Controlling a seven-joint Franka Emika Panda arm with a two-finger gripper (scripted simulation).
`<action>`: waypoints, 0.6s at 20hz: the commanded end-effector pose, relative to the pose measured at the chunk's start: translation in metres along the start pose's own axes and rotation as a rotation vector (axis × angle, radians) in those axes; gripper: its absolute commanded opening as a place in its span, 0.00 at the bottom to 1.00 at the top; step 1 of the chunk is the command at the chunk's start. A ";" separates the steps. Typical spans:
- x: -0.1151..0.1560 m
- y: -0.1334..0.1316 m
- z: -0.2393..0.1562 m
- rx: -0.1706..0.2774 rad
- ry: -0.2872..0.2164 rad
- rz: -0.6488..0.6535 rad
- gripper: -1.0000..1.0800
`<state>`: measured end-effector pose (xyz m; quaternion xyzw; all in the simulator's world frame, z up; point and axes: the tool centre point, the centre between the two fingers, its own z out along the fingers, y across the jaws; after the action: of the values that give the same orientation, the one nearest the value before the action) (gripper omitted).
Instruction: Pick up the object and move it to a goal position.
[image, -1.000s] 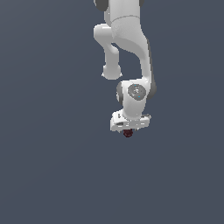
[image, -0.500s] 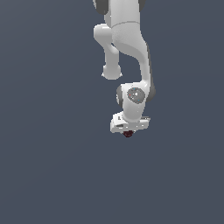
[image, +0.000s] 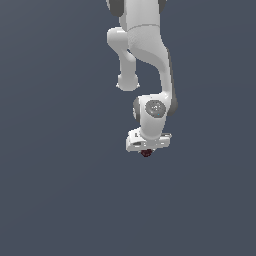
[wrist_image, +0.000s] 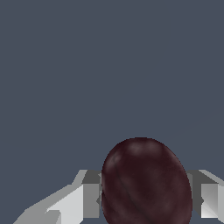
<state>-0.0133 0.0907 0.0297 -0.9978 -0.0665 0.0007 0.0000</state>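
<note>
Dark red, roundish object (image: 146, 153), a tiny mottled lump, shows in the exterior view directly under the white Franka arm's gripper (image: 147, 150), touching its underside and far smaller than the boxy white hand above it, with the white jointed arm (image: 150, 60) rising from there against a plain slate-grey background (image: 55, 175). In the wrist view the dark red object (wrist_image: 146, 183) sits between the two grey-and-white fingers (wrist_image: 85, 199), which are closed in against its sides and hold it, with the gripper (wrist_image: 146, 197) over the same slate-grey background (wrist_image: 109, 65).
</note>
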 end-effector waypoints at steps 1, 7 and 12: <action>0.001 0.002 -0.005 0.000 0.001 0.000 0.00; 0.006 0.012 -0.033 0.000 0.001 0.000 0.00; 0.013 0.026 -0.073 0.000 0.001 0.000 0.00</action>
<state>-0.0003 0.0714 0.0886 -0.9978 -0.0665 0.0009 0.0000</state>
